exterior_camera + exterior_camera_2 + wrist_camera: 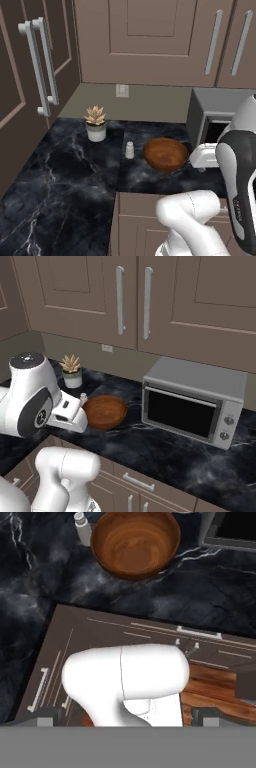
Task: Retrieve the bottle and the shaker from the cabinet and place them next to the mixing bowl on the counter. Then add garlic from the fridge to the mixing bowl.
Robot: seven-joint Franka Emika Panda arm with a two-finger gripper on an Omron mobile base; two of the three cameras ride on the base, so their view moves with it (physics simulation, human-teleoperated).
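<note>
The brown wooden mixing bowl (165,154) (105,411) (135,542) sits on the black marble counter (70,170) (175,456) (150,597). The small off-white shaker (129,149) (83,398) (82,527) stands upright just left of it. My gripper (129,718) hangs in front of the counter, short of the bowl, pointing down. Its fingertips (47,717) stand wide apart and open with nothing between them. The wall cabinet (150,40) (125,296) above has its doors shut. The bottle and the garlic are out of view.
A grey microwave (210,115) (195,401) stands right of the bowl. A potted succulent (95,122) (71,370) sits in the back corner. Tall dark panelled doors with long pale handles (42,65) rise at the left. Base-cabinet drawers (137,482) run under the counter.
</note>
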